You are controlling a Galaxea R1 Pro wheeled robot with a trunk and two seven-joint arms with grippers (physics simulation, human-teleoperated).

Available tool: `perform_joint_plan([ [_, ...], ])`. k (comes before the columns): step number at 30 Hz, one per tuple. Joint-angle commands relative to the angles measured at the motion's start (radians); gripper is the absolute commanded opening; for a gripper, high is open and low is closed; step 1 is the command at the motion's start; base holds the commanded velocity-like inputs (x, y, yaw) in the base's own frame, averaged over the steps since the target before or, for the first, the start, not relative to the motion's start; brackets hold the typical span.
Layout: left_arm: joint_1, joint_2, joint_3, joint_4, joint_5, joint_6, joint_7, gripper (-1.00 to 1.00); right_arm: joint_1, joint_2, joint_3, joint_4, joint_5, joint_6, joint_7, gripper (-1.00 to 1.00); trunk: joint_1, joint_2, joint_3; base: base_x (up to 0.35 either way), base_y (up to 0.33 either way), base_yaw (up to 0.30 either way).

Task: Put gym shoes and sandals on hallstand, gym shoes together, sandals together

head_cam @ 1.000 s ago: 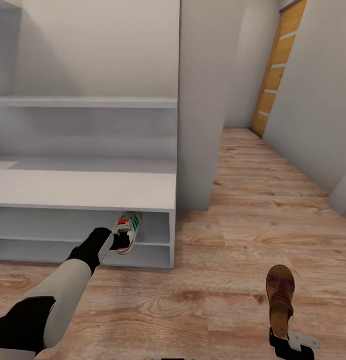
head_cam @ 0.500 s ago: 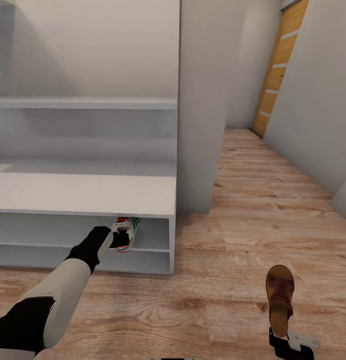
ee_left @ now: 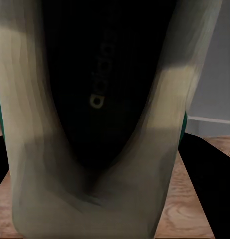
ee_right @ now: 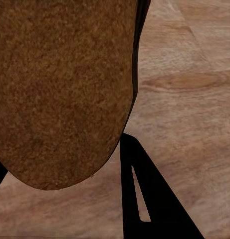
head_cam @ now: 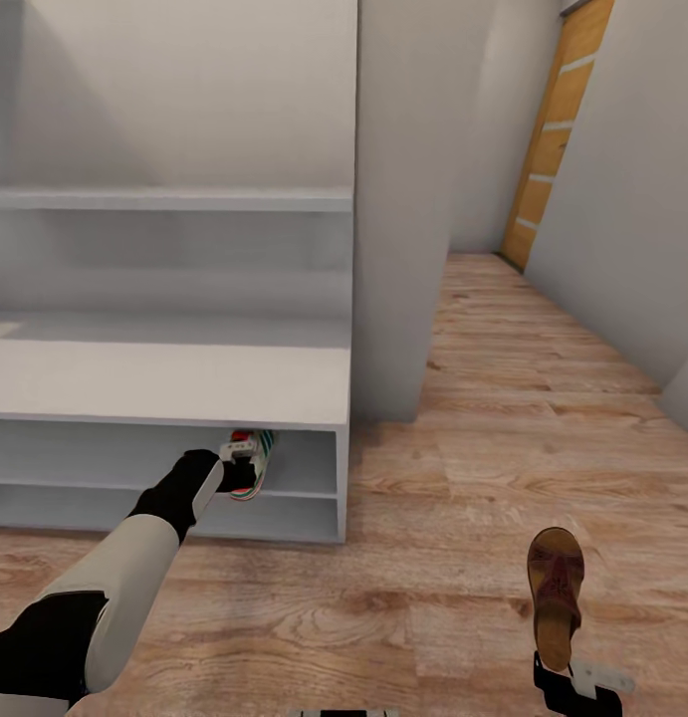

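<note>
Gripping the cream-white gym shoe with green stripes (head_cam: 252, 460) by its heel, our left tool (head_cam: 240, 468) pushes it into the upper open tier of the light grey hallstand bench (head_cam: 164, 383); we should set it flat before letting go. Our right tool (head_cam: 568, 687) pinches the flat brown leather sandal (head_cam: 555, 593) above the wood-plank corridor floor (head_cam: 443, 518).

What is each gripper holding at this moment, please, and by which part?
The left gripper holds a gym shoe at its heel end; the right gripper holds a sandal by its heel end.
</note>
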Motion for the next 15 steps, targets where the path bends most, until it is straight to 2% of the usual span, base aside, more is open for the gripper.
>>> perform_joint_plan([
  [1, 0.0, 0.0, 0.003, -0.001, 0.006, 0.005, 0.0, -1.0, -0.001, 0.0, -0.001, 0.0, -0.005, -0.004, 0.001, -1.0, 0.0, -0.001, -0.006, 0.0, 0.0, 0.0],
  [10, 0.0, 0.001, 0.004, -0.002, 0.005, 0.004, 0.0, -1.0, -0.001, 0.001, -0.001, 0.0, -0.005, -0.004, 0.002, -1.0, 0.004, -0.003, -0.054, 0.0, 0.0, 0.0],
  [15, 0.0, 0.001, 0.004, -0.001, 0.005, 0.004, 0.0, -1.0, -0.001, 0.001, -0.001, 0.0, -0.005, -0.004, 0.002, -1.0, 0.004, -0.003, -0.058, 0.0, 0.0, 0.0],
])
